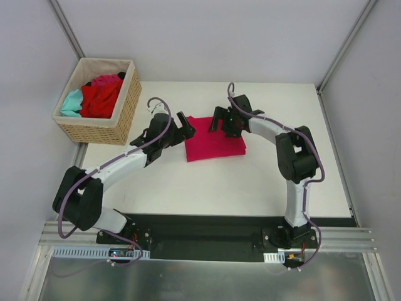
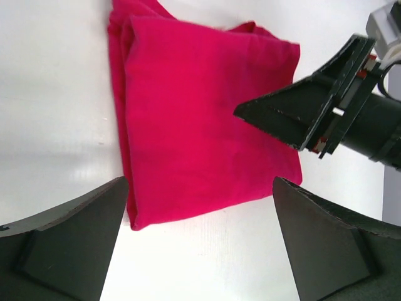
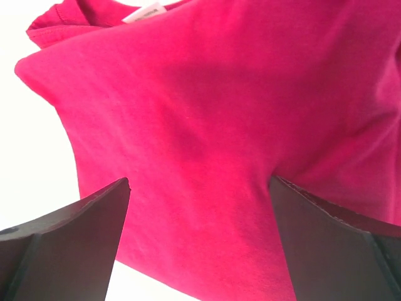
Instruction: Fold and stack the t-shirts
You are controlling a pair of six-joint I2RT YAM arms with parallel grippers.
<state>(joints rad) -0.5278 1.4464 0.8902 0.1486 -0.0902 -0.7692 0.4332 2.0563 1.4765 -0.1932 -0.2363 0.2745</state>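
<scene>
A folded magenta-pink t-shirt [image 1: 214,139] lies flat near the middle of the white table [image 1: 250,182], a rough rectangle with its layered edges showing along one side in the left wrist view [image 2: 207,119]. Both arms reach in over it.

The left gripper [image 1: 186,125] sits at about 10 o'clock of the shirt, at its corner. Seen from its own camera, the left gripper [image 2: 200,182] has its fingers spread wide and holds nothing, with the shirt's near edge lying between them.

The right gripper [image 1: 219,119] is over the shirt's far edge, at about 12 o'clock. From its wrist, the right gripper [image 3: 197,185] also stands parted, and pink cloth [image 3: 207,125] fills nearly the whole frame. A white neck label [image 3: 147,12] peeks out at the top. The cloth creases beside the right-hand finger [image 3: 332,244], though whether the tips press into the fabric or ride just above it is hard to judge from here. The left wrist camera catches one dark finger [image 2: 288,110] of that gripper lying across the shirt's right part.

At 10 o'clock of the table, off its corner, stands a tan wicker basket [image 1: 128,106] with a pale liner, holding a heap of red cloth [image 1: 100,100], teal cloth [image 1: 72,102] and pink cloth [image 1: 106,80].
</scene>
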